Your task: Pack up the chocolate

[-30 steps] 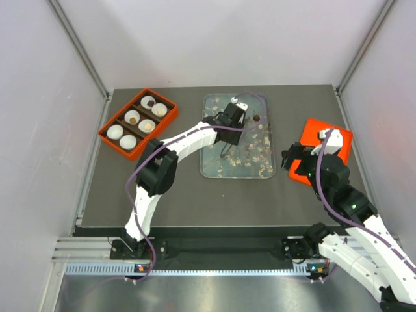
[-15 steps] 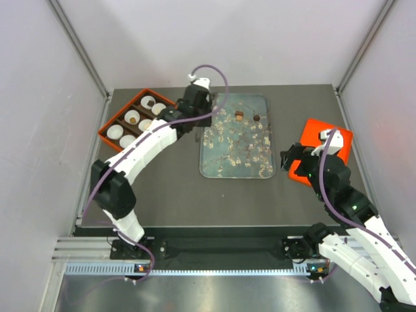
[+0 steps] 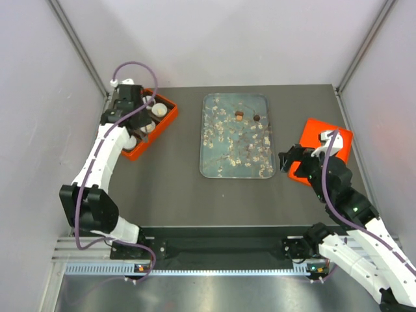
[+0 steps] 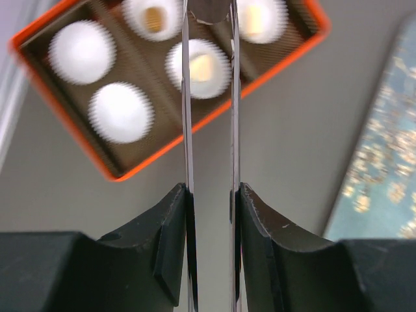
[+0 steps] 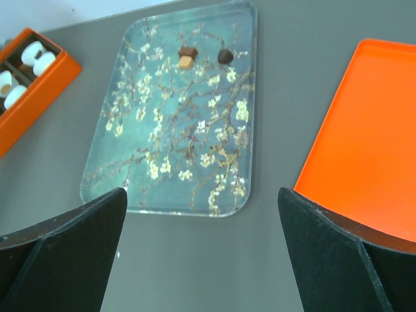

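Note:
Two chocolates lie at the far end of the blossom-print tray [image 3: 234,153]: a brown-and-tan block [image 3: 239,116] and a dark round one [image 3: 256,117]. They also show in the right wrist view, the block [image 5: 187,56] and the round one [image 5: 225,55]. My left gripper [image 3: 136,114] hangs over the orange box [image 3: 168,108]. In the left wrist view its long thin fingers [image 4: 186,97] are shut on a small brownish chocolate [image 4: 208,8] above the white paper cups [image 4: 120,112]. Three cups hold tan or cream sweets [image 4: 200,67]. My right gripper [image 3: 287,161] is open and empty beside the tray.
A flat orange lid [image 3: 328,146] lies at the right, partly under my right arm, and shows in the right wrist view [image 5: 364,130]. The orange box sits against the table's far-left corner, next to the side wall.
My left arm has swung from over the tray leftward to above the orange box. The right arm has not moved.

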Robot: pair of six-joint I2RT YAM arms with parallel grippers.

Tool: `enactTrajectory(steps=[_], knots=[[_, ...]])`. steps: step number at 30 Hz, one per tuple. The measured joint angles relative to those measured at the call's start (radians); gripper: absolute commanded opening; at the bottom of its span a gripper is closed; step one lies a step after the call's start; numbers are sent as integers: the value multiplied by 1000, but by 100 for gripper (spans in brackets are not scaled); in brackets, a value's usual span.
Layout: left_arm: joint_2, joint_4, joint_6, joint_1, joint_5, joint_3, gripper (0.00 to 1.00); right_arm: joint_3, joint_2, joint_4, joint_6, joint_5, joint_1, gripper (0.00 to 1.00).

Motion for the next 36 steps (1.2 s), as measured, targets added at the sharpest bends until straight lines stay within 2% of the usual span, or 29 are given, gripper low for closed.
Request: enactTrajectory(steps=[7,12,24,36], knots=[[-25,-34,-24,201,32,-86,33,-20,1,9,0,-28,0,100],[-12,-47,-27,277,45,-97,33,-46,-14,30,2,-37,0,100],[98,-21,-24,297,78,-96,34,-53,-12,42,2,-39,0,100],[155,0,-19,298,44,-86,36,-53,2,47,-1,-35,0,100]])
